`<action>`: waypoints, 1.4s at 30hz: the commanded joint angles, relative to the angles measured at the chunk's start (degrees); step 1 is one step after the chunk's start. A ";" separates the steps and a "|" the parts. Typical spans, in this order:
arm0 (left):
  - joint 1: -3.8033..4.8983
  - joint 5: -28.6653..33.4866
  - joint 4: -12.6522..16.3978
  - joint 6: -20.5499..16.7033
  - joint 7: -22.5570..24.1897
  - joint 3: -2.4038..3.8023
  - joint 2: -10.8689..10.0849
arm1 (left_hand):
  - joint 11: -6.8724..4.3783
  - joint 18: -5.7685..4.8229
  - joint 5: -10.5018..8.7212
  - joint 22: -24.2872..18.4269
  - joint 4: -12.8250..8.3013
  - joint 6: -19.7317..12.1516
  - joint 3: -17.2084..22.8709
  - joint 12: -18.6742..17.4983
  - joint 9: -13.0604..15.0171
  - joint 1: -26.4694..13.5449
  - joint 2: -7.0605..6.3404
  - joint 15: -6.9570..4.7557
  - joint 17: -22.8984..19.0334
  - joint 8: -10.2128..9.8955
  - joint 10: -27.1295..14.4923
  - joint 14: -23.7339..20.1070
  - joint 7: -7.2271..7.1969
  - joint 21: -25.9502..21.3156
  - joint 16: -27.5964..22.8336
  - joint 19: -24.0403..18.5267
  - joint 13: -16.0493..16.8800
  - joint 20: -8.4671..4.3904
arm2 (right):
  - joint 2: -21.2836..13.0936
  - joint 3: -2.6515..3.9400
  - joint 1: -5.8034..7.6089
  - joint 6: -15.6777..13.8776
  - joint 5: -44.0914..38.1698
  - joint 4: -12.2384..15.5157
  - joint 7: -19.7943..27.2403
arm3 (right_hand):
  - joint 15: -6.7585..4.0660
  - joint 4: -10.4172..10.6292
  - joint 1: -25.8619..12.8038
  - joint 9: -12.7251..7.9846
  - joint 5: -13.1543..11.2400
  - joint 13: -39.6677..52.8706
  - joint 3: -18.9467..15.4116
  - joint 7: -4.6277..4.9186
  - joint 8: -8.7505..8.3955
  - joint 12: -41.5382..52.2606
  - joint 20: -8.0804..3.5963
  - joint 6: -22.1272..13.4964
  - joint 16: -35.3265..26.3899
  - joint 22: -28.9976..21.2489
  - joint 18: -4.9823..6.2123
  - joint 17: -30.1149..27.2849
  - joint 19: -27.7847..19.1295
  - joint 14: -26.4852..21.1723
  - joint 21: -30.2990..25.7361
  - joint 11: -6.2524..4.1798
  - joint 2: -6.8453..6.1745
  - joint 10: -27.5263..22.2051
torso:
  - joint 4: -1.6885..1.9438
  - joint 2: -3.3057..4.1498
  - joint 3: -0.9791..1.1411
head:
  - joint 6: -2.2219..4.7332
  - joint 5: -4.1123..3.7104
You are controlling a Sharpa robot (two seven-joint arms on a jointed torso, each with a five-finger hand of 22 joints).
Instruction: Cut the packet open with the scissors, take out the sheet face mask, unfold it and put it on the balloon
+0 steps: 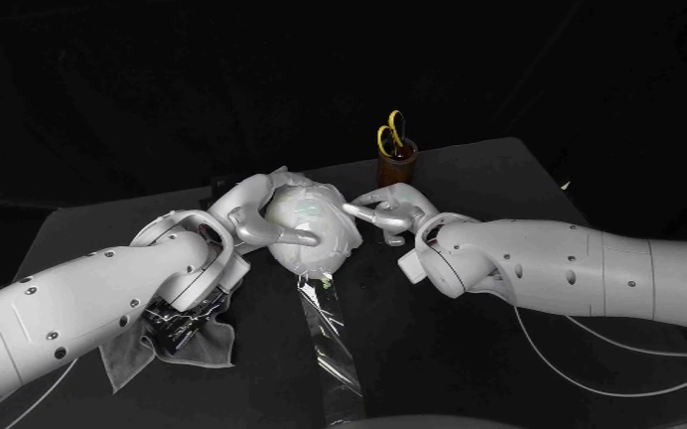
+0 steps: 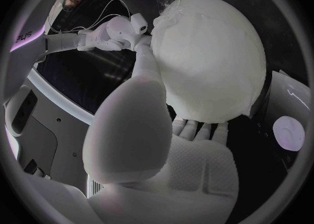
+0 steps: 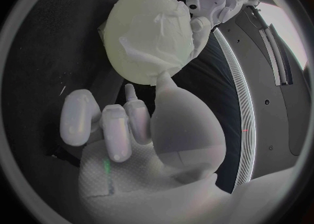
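Centrally: balloon, pale, draped in wrinkled sheet face mask. Left hand at its 9 o'clock, clamped on it, fingers beneath, thumb along the side. Right hand at 3 o'clock, thumb tip on mask, other fingers curled clear; grip cannot be told. Scissors upright in brown holder at 1 o'clock. Clear film strip flat on counter at 6 o'clock.

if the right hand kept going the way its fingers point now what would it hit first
The balloon, with the mask draped over it. The right hand has its thumb tip at or very near the balloon's surface, though actual contact is hard to judge.
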 commanded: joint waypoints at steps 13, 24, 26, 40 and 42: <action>-0.03 -1.24 -0.49 1.65 -1.16 -0.07 0.03 | 0.36 0.40 0.16 -0.12 -0.06 0.63 0.29 0.00 -0.03 2.03 -0.08 -0.55 -0.06 -0.03 0.34 -0.08 0.33 -0.18 -0.16 -0.66 -0.01 -0.06 | 1.51 0.01 0.02 -4.13 -2.94 -1.80 -3.14 | -0.74 0.59 2.80 0.08 -0.22 10.34 -2.21 -0.95 1.63 1.80 -0.71 2.98 0.69 9.73 0.38 13.65 1.50 5.38 1.92 -0.74 2.68 2.60 | -0.04 0.05 0.01 | -0.36 -0.08; -0.03 -1.22 -0.35 1.65 -1.14 -0.07 0.01 | 0.38 0.43 0.16 -0.12 -0.05 0.72 0.31 -0.01 -0.03 2.27 -0.07 -0.60 -0.06 -0.04 0.35 -0.07 0.35 -0.18 -0.16 -0.67 -0.01 -0.07 | 2.82 0.09 0.34 -7.51 -4.91 -3.22 -5.62 | -1.83 0.16 5.05 0.48 -0.20 11.66 -3.48 -2.27 3.80 4.39 -1.69 6.15 1.38 10.55 -0.17 14.92 3.21 5.93 4.37 -1.93 4.54 3.89 | 0.07 -0.05 -0.01 | -0.54 -0.23; -0.03 -1.17 -0.35 1.65 -1.12 -0.07 0.00 | 0.37 0.45 0.16 -0.14 -0.05 0.74 0.30 0.00 -0.05 2.46 -0.05 -0.63 -0.04 -0.09 0.38 -0.07 0.35 -0.19 -0.14 -0.70 0.00 -0.09 | 2.93 0.11 0.50 -8.01 -5.30 -3.46 -6.02 | -1.92 0.10 5.30 0.49 -0.20 11.74 -3.54 -2.35 3.94 4.53 -1.78 6.32 1.44 10.62 -0.22 15.03 3.36 5.97 4.59 -2.03 4.70 3.97 | 0.09 -0.06 -0.01 | -0.52 -0.29; -0.03 -1.03 -0.13 1.63 -1.01 -0.09 -0.70 | 0.37 0.45 0.16 -0.14 -0.05 0.74 0.30 0.00 -0.05 2.46 -0.05 -0.63 -0.04 -0.09 0.38 -0.07 0.35 -0.19 -0.14 -0.70 0.00 -0.09 | 0.72 0.16 1.09 -6.58 -3.32 -0.95 -2.80 | -2.23 -1.46 9.39 -0.36 -0.18 12.40 -2.73 -2.30 3.68 5.74 -2.32 5.46 1.46 11.07 -0.56 15.05 4.31 5.98 5.91 -2.16 6.91 4.52 | -0.06 -0.02 0.03 | -0.24 -0.37; -0.04 -1.02 0.00 1.63 -0.97 -0.10 -0.97 | 0.37 0.48 0.16 -0.14 -0.05 0.81 0.33 -0.01 -0.06 2.66 -0.05 -0.66 -0.02 -0.12 0.39 -0.05 0.33 -0.19 -0.11 -0.71 0.00 -0.09 | -0.18 0.16 1.10 -5.07 -2.16 0.34 -1.27 | -2.17 -1.47 9.44 -0.45 -0.18 12.46 -2.73 -2.21 3.57 5.84 -2.29 5.29 1.46 11.08 -0.57 15.05 4.32 5.98 5.94 -2.10 6.98 4.55 | -0.10 -0.03 0.02 | -0.21 -0.35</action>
